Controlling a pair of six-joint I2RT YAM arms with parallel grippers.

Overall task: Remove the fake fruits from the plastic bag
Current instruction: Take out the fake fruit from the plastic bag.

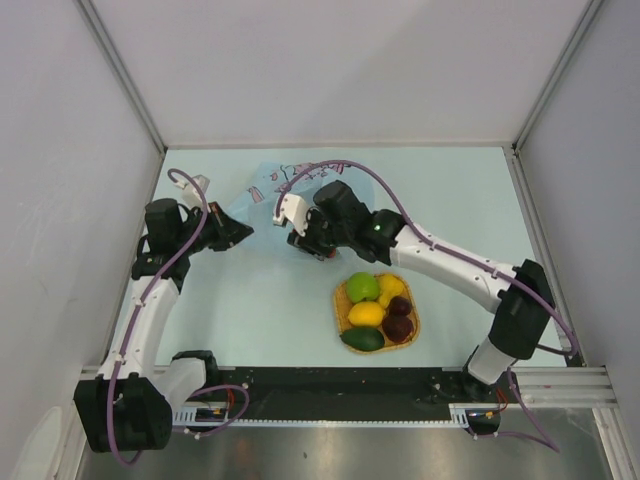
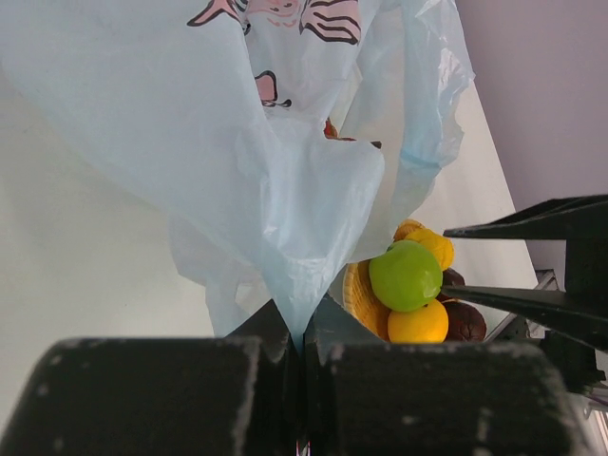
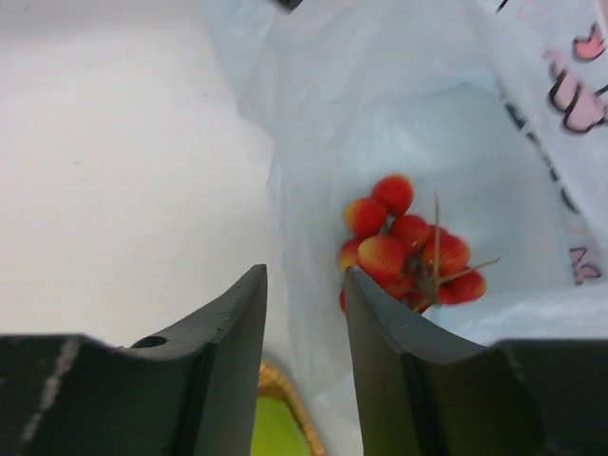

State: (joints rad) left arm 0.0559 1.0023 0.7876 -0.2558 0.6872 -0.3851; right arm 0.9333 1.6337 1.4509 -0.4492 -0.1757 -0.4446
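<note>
Reaching into the plastic bag is the fiddly bit. The left gripper is clenched on a fold of the bag, holding its mouth up. The right gripper hangs at the opening, jaws apart, nothing in them. A red berry cluster lies deep inside; the other fake fruits sit on the woven tray. I'd go in low, straddle the stem, and not snag the film.

— What's lying lower right of centre?
— An orange woven tray, flat on the pale table.
— And around the edges?
— Grey walls across the top and down both sides, and a black rail along the bottom.
</note>
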